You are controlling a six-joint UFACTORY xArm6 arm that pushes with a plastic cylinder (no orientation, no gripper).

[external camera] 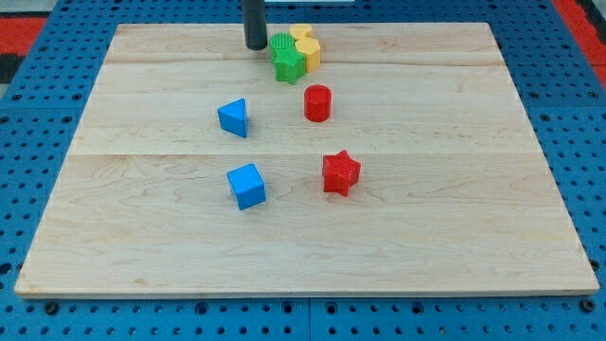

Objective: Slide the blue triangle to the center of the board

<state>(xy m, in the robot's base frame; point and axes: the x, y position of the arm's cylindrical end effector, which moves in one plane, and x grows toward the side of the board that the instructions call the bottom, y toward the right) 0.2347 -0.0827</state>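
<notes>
The blue triangle (pixel 234 117) lies on the wooden board (pixel 454 218), left of the board's middle. My tip (pixel 256 45) stands near the view's top edge, above and slightly right of the blue triangle and apart from it. It is just left of a green block (pixel 281 44), very close to it.
A green star (pixel 290 64) and two yellow blocks (pixel 308 45) cluster at the top with the green block. A red cylinder (pixel 317 102) sits right of the blue triangle. A blue cube (pixel 246 186) and a red star (pixel 341 172) lie lower down.
</notes>
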